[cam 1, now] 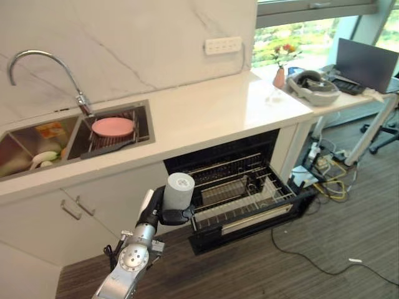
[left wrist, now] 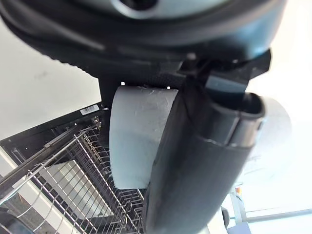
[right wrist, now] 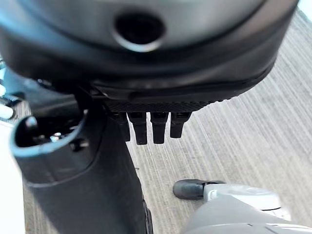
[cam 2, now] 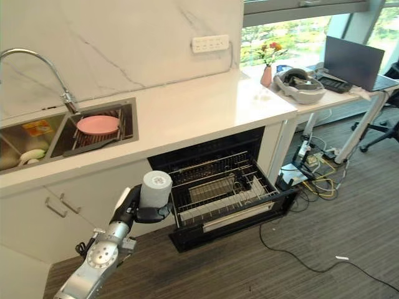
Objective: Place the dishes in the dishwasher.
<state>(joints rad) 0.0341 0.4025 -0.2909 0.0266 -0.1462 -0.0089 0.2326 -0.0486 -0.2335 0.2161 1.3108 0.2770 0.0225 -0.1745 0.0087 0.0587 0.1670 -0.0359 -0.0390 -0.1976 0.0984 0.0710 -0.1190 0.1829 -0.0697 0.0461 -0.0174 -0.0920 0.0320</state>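
Grey cup (cam 1: 179,190), cylindrical and upside down, held in the left robot hand (cam 1: 163,213), whose dark fingers and thumb are curled round its lower wall; the cup rises above the hand. The left wrist view shows the same grasp from close by, the thumb (left wrist: 195,161) lying across the cup's side. Hand and cup hang just beside the left front corner of the dishwasher rack (cam 1: 240,187), which is pulled out from under the white worktop (cam 1: 206,112); the cup is outside the rack and apart from its wires. Pink plate (cam 1: 113,126) lying flat on a wire grid in the sink (cam 1: 142,128), well apart from the hand. Right robot hand (right wrist: 151,126) seen over striped floor (right wrist: 253,122), its fingers relaxed and holding nothing.
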